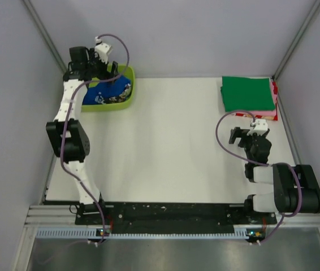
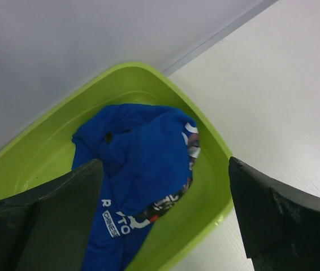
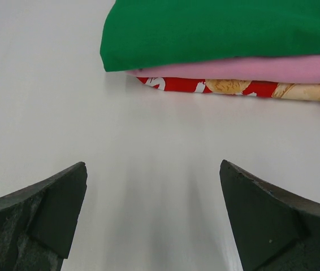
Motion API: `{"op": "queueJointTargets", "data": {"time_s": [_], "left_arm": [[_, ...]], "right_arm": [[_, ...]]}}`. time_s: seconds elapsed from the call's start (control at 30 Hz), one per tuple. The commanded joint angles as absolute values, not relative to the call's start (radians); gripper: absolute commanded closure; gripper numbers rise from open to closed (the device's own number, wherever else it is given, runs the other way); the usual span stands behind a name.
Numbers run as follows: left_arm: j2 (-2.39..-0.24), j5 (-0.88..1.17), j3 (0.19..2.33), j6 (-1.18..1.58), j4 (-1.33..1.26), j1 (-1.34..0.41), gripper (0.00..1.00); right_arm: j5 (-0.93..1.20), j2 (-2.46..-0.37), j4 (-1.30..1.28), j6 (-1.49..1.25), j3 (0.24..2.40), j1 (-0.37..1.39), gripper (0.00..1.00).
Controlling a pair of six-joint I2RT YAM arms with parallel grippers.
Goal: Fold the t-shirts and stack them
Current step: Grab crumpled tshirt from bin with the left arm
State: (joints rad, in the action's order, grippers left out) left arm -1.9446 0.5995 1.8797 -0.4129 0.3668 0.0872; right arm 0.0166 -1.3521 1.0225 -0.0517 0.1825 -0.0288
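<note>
Table (image 1: 165, 141): white, with both arms bolted at its 6 o'clock edge.
Folded stack (image 1: 249, 96): sits at 2 o'clock on the table, in the far right corner. The green t-shirt (image 3: 216, 28) is on top, the pink t-shirt (image 3: 295, 68) is under it, and the red printed t-shirt (image 3: 177, 84) lies at the bottom on the tabletop.
Tub (image 1: 130, 90): lime-green plastic, at 11 o'clock on the table.
Blue t-shirt (image 2: 143, 164): royal blue with white lettering, crumpled and unfolded inside the tub, well apart from the stack.
Left gripper (image 2: 165, 169): above the tub, fingers spread wide either side of the blue t-shirt with nothing clamped. Whether a finger touches the cloth cannot be told.
Right gripper (image 3: 153, 175): at 3 o'clock on the table, low over bare tabletop, fingers spread wide and empty. The stack is at its 12 o'clock, near but apart.
</note>
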Motion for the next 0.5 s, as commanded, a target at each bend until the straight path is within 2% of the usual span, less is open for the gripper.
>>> {"op": "queueJointTargets", "data": {"time_s": [0.0,0.13,0.3,0.33,0.4,0.47], "left_arm": [[-2.184,0.448,2.202,-0.498,0.667,0.031,0.05],[-2.282,0.427,2.255,-0.505,0.657,0.003,0.01],[-2.379,0.255,2.266,-0.493,0.555,0.005,0.01],[-2.399,0.224,2.288,-0.482,0.552,0.005,0.05],[-2.411,0.215,2.309,-0.468,0.552,0.005,0.27],[-2.398,0.233,2.298,-0.46,0.542,0.005,0.64]], "right_arm": [[0.032,-1.361,1.071,-0.04,0.213,-0.023,0.01],[0.034,-1.361,1.065,-0.038,0.213,-0.023,0.01],[0.032,-1.358,1.066,-0.038,0.212,-0.025,0.01],[0.032,-1.359,1.065,-0.038,0.213,-0.025,0.01],[0.032,-1.359,1.066,-0.038,0.212,-0.023,0.01],[0.032,-1.359,1.066,-0.038,0.213,-0.025,0.01]]}}
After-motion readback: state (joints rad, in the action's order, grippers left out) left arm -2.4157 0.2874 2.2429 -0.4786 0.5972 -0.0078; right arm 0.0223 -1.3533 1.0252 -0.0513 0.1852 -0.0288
